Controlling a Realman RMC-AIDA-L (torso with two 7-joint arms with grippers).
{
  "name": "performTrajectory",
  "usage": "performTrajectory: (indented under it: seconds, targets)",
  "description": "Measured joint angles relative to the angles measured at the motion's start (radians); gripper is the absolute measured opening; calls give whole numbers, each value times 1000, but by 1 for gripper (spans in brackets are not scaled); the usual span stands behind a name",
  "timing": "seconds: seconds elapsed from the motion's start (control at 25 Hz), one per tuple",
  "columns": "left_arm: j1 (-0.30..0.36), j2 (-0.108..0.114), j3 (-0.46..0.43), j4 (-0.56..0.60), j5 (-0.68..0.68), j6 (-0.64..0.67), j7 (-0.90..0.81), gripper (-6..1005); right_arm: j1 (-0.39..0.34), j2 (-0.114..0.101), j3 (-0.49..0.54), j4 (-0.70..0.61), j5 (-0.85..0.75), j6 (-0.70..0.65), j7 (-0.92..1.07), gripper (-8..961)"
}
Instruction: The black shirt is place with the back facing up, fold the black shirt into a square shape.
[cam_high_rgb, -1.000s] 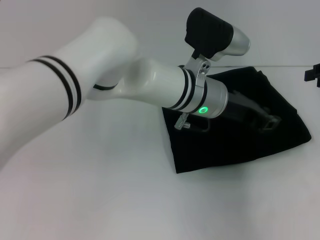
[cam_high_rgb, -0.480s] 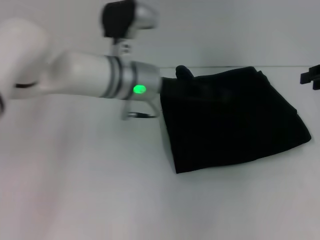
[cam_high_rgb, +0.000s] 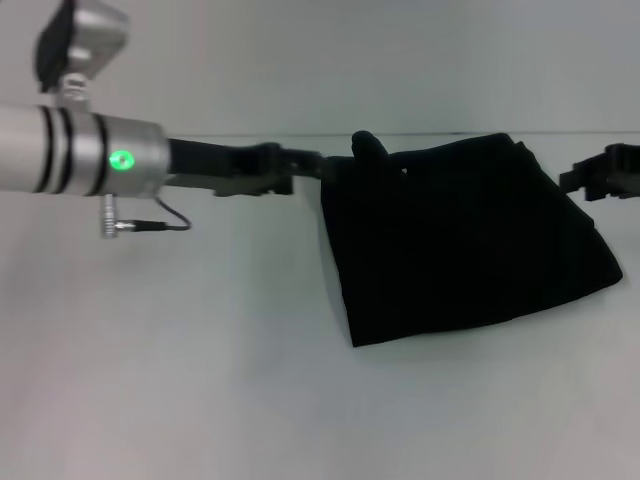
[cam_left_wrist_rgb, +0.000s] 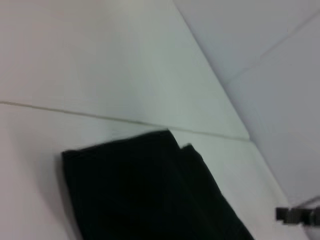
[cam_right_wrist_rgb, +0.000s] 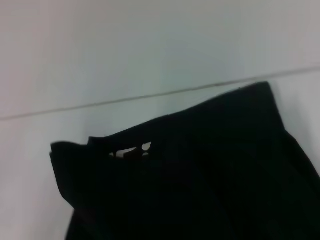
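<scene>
Swinging off the black shirt (cam_high_rgb: 465, 240), my left gripper (cam_high_rgb: 300, 170) (finger state unclear) leaves limp, light cloth; grip its edges.

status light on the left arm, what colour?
Green; the light on the left arm's silver wrist section shows best in the head view.

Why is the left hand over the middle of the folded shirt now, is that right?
No. In the head view the left hand is off the shirt, beside its far-left corner over the bare table. The shirt is folded, yes, lying as a compact dark block.
</scene>
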Motion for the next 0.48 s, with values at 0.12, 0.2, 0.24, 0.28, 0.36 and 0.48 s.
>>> performTrajectory:
  seconds: [0.12, 0.2, 0.24, 0.28, 0.36, 0.48]
  targets:
    - [41, -1, -69, 24, 6, 14, 4, 756, -16, 51, -9, 1, 3, 141, -194, 457]
    - [41, -1, -69, 24, 6, 14, 4, 756, -16, 51, -9, 1, 3, 141, -194, 457]
    - [45, -4, -70, 25, 6, 13, 4, 756, -21, 66, -9, 1, 4, 180, -233, 457]
    - [48, -5, -70, 25, 6, 11, 5, 756, -28, 81, -9, 2, 5, 215, -268, 457]
    - [49, -7, -71, 24, 6, 11, 5, 756, -34, 110, -9, 3, 7, 280, -332, 456]
    - [50, -11, -73, 20, 6, 10, 5, 757, -34, 140, -9, 25, 9, 349, -397, 456]
